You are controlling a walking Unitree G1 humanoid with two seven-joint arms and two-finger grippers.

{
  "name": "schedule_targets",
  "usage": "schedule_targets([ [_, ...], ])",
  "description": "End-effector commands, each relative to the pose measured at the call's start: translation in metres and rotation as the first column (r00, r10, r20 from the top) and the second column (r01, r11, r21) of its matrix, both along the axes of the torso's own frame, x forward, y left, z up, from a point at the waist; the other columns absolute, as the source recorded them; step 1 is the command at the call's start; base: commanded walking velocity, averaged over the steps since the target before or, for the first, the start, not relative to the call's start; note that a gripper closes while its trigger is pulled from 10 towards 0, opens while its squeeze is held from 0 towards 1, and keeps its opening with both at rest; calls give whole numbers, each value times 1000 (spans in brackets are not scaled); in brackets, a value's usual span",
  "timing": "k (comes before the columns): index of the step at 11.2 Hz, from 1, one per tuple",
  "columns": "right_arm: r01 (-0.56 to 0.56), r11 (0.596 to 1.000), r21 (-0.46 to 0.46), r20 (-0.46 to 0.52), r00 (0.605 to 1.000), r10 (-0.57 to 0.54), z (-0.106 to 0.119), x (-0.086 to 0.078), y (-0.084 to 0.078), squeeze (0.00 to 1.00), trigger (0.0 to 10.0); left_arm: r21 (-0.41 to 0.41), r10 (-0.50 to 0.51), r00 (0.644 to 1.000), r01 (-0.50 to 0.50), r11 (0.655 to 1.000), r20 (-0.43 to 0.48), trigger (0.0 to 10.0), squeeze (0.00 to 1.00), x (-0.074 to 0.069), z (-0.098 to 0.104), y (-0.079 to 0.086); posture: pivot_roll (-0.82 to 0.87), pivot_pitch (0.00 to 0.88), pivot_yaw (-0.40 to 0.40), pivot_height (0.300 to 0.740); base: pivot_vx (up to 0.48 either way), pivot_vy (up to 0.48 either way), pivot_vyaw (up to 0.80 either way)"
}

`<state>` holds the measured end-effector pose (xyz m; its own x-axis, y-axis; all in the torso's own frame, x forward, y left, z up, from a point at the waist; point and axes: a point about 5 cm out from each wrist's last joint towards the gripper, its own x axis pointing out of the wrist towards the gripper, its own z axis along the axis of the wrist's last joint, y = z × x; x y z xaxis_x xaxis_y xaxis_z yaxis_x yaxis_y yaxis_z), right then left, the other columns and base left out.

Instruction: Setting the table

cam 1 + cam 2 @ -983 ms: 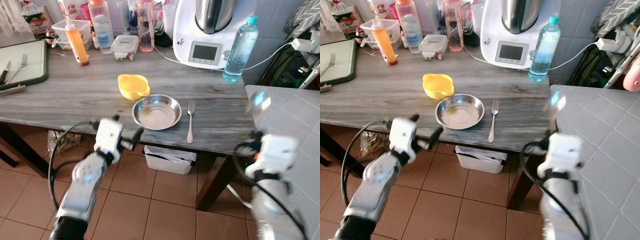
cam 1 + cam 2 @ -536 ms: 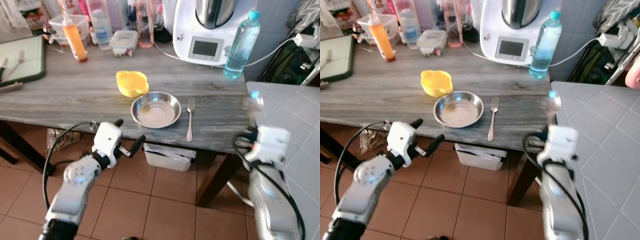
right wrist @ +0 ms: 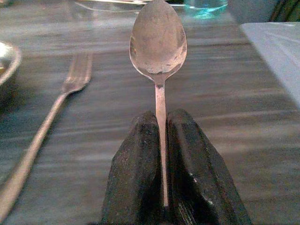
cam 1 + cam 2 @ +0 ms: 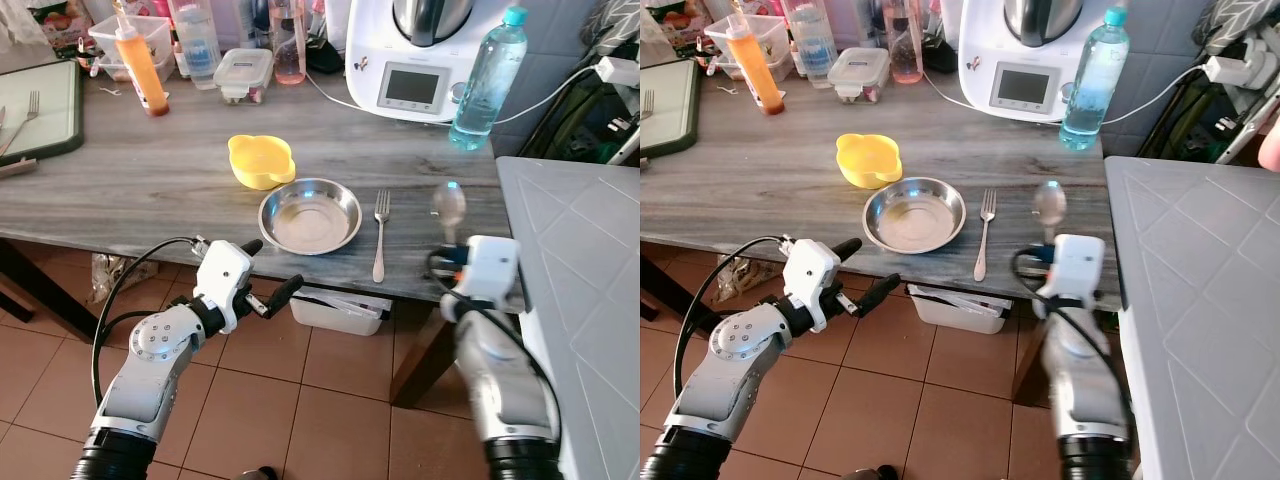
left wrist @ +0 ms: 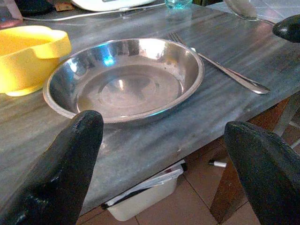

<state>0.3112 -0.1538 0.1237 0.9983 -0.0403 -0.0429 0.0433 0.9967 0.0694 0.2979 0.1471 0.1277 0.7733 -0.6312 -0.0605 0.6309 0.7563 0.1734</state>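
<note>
**Spoon held over the near right edge of the tabletop**

Right gripper (image 3: 161, 161): fingers clamped together on the thin handle of a silver metal spoon (image 4: 448, 203). Bowl of the spoon points away from the robot, over the grey wood-grain tabletop (image 4: 150, 170), near its front edge and close to the right end. I cannot tell whether the spoon touches the wood.

Left gripper (image 4: 268, 270): fingers spread well apart, holding nothing, hanging just off the front edge of the tabletop, facing the round stainless steel plate (image 4: 310, 215).

Plate sits near the front edge, about mid-length. Silver metal fork (image 4: 380, 235) lies just right of it, tines toward the back edge, between plate and spoon. Small yellow plastic bowl (image 4: 262, 161) is just behind the plate's left side, very close to its rim.

Back edge: white kitchen appliance with a display (image 4: 420, 50), clear blue-capped water bottle (image 4: 487, 78) to its right, orange squeeze bottle (image 4: 140, 68) toward the left end.
</note>
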Motion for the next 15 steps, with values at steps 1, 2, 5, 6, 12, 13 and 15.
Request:
schedule_targets([
  [1, -30, 999, 17, 25, 999, 29, 6, 2, 9, 0, 10000, 8, -24, 1000, 24, 1000, 10, 10000, 0, 0, 5, -2, 134, 167, 14, 740, 0, 0, 0],
  [2, -35, 998, 51, 25, 999, 34, 7, 3, 14, 0, 10000, 5, -39, 999, 39, 999, 3, 10000, 0, -1, 5, -5, 134, 167, 14, 740, 0, 0, 0],
  [5, -39, 996, 80, 10, 999, 39, 5, 1, 27, 0, 10000, 5, -67, 998, 67, 998, -7, 10000, 0, -1, 4, -9, 131, 165, 18, 740, 0, 0, 0],
  [6, -24, 997, 79, 5, 1000, 24, 4, 0, 25, 0, 10000, 11, -90, 996, 90, 996, -10, 10000, 0, -2, 4, -11, 131, 165, 19, 740, 0, 0, 0],
  [12, 43, 998, 56, -7, 999, -42, 2, 2, 5, 0, 10000, 6, -285, 958, 286, 958, -41, 10000, 0, -4, 15, -15, 130, 164, 26, 740, 0, 0, 0],
  [13, 50, 997, 64, -13, 999, -49, -1, 2, 5, 0, 10000, 20, -302, 952, 303, 953, -38, 10000, 0, -5, 16, -15, 130, 164, 26, 740, 0, 0, 0],
  [15, 22, 996, 88, -27, 999, -20, -3, 2, 14, 0, 10000, 25, -315, 948, 316, 948, -37, 10000, 0, -3, 19, -15, 131, 166, 30, 740, 0, 0, 0],
])
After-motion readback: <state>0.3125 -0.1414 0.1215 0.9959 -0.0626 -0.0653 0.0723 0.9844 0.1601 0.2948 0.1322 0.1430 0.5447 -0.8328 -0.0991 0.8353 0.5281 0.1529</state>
